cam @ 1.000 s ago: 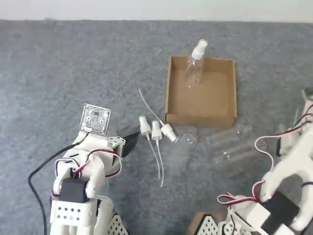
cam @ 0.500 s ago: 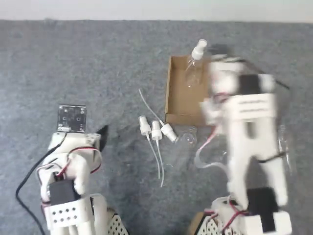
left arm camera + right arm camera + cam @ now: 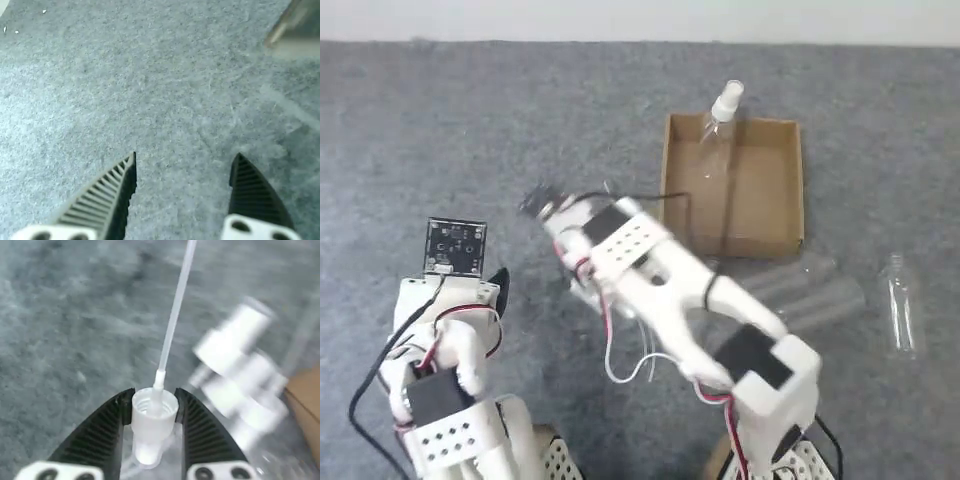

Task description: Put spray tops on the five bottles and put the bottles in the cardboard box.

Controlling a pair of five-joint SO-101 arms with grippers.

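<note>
Two robot arms are built from white plastic shells with black motor blocks. The left arm [image 3: 445, 340] carries a dark square circuit board [image 3: 455, 247] at its wrist, with thin red and white wires looping along it and a thick black cable [image 3: 355, 400] down its outer side. The right arm [image 3: 690, 310] has a white panel dotted with small holes [image 3: 625, 243]. The left gripper [image 3: 185, 157] and right gripper [image 3: 154, 392] each have two black, pointed, ribbed fingers on white mounts with round holes.
</note>
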